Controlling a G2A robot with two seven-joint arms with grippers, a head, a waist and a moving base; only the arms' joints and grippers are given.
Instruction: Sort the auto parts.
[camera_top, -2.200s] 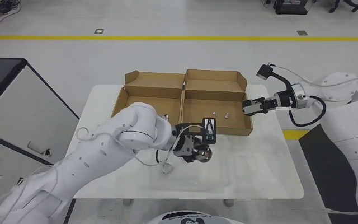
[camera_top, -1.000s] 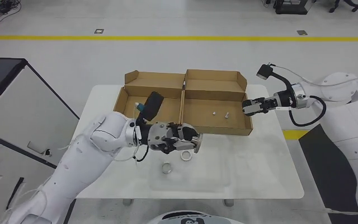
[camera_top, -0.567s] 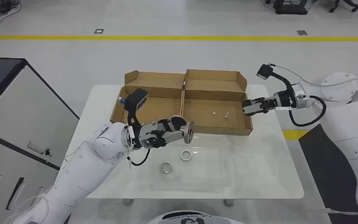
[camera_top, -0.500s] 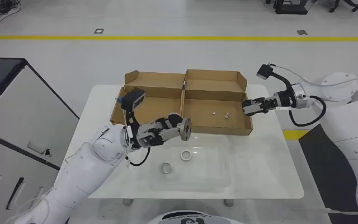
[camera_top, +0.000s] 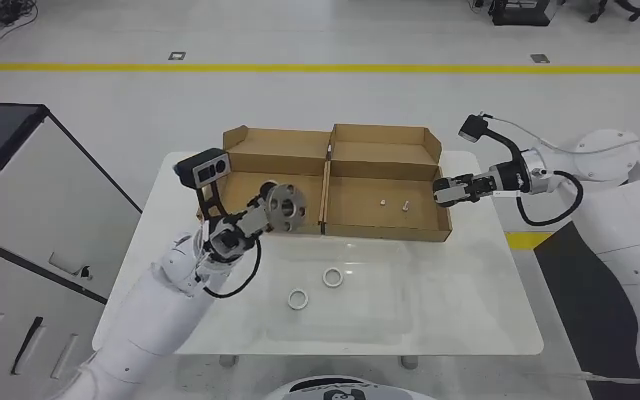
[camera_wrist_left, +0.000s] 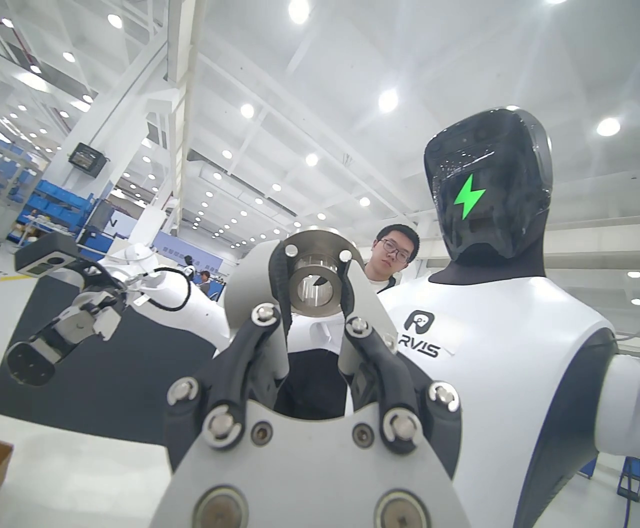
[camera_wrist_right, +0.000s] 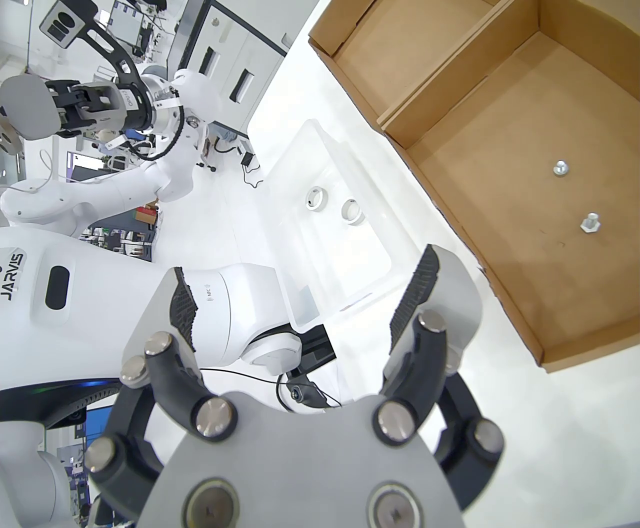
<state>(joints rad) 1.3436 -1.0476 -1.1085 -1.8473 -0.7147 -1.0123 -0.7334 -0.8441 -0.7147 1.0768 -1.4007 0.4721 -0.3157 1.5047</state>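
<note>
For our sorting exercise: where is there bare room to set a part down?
Left box compartment, under the held flange: bare floor. Table right of the tray: bare. Crowded: the tray's left half, around two rings; right compartment holds two bolts.

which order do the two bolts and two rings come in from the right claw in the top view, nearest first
1. Right bolt, in the box, beside the right claw.
2. Left bolt, same compartment.
3. Right ring, in front of the box.
4. Left ring, farther left.

The white table (camera_top: 470, 310) carries a two-compartment cardboard box (camera_top: 380, 150) and, beside it, a clear tray (camera_top: 375, 300).
</note>
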